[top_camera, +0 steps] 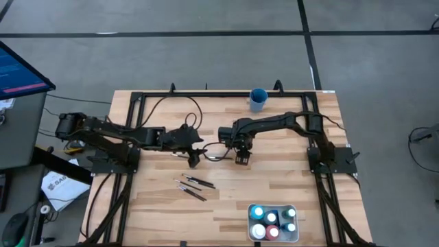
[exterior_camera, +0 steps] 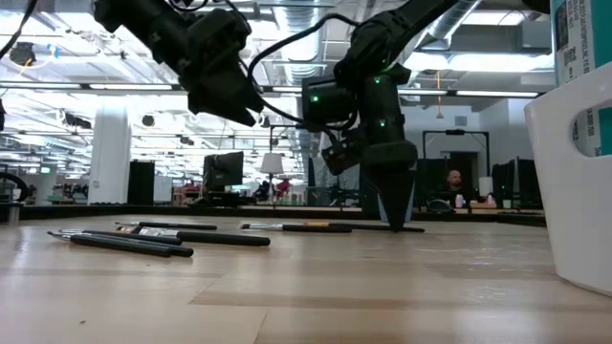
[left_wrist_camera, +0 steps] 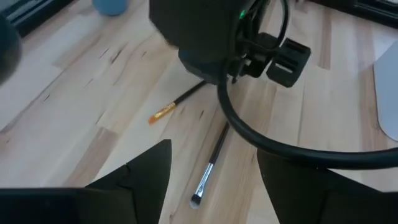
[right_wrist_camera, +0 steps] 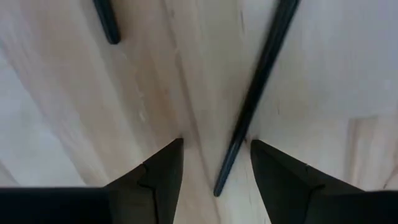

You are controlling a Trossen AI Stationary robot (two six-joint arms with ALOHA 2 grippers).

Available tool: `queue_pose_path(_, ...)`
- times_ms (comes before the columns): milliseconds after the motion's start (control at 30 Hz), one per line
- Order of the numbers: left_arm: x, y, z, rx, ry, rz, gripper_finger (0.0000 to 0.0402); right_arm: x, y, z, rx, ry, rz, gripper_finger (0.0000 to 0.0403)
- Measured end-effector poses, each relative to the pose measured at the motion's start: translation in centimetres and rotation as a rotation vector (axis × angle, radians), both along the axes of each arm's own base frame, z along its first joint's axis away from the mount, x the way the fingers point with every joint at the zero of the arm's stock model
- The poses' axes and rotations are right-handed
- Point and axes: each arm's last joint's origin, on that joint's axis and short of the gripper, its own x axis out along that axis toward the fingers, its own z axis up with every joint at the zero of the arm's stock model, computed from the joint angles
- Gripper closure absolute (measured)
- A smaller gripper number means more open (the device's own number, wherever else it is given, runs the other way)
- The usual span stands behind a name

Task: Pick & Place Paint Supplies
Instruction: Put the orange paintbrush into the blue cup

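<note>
The right claw points straight down at mid-tabletop, fingers apart and straddling a thin dark paintbrush. In the right wrist view the brush's long axis runs between the two fingertips, nearer one of them, its dark end inside the gap; whether it touches that finger cannot be told. The left claw hovers just beside it, jaws apart and holding nothing. Its wrist view shows two brushes lying flat under the right arm: one with an orange tip, one with a pale tip, both slanted. More brushes lie loose nearer the front edge. Paint bottles stand in the white tray; a blue cup stands at the back.
</note>
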Motion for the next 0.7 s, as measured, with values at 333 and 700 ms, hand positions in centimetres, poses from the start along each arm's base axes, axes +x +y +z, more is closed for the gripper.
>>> queue_pose_path(333,0.0,0.0,-0.1,0.004,0.009,0.002,0.0172,0.0,-0.2,-0.6,0.018,0.009,0.043,0.0307)
queue_pose_path(700,0.0,0.0,-0.1,0.004,0.007,0.002,0.0172,-0.6,-1.9,3.4,-0.004,-0.128,-0.032,0.0324)
